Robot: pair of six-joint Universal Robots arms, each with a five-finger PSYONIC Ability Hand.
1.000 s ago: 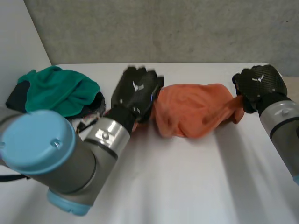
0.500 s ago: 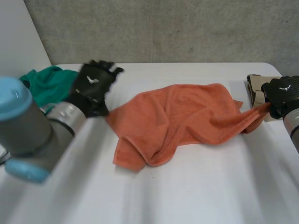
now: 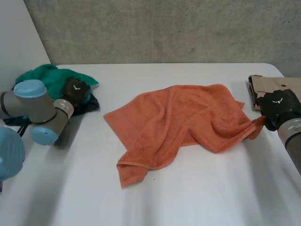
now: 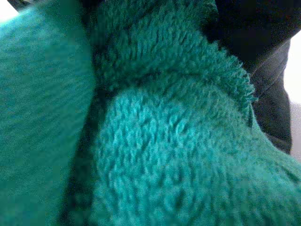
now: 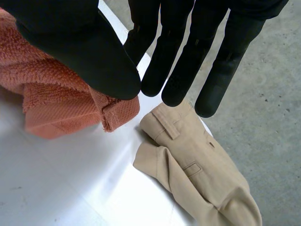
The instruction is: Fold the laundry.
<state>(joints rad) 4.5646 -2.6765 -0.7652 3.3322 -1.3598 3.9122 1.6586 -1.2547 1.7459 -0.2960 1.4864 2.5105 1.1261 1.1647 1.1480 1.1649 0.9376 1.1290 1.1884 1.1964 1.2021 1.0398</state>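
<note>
I am looking at the orange towel (image 3: 178, 122), which is lying rumpled and partly spread across the middle of the table (image 3: 188, 202). One corner is trailing toward the near edge and another is stretching out to the right edge. At that right edge the right hand (image 3: 277, 106) is grasping the stretched corner. In the right wrist view the right hand (image 5: 70, 42) is pressing its thumb down over the hem of the orange towel (image 5: 51, 94) against straight fingers, so the corner is being pinched between them. Just beyond those fingertips, a pair of folded beige trousers (image 5: 197, 165) is lying along the rim of the table (image 5: 47, 188); from the head view the beige trousers (image 3: 263, 84) are sitting at the far right corner.

Over at the far left corner the left hand (image 3: 75, 90) is moving quickly at a heap made of a green fleece (image 3: 44, 77) and a dark garment (image 3: 90, 104). I cannot tell whether that hand is grasping anything. Its wrist camera is looking straight onto the green fleece (image 4: 164, 150), with the dark garment (image 4: 263, 61) lying beside it.
</note>
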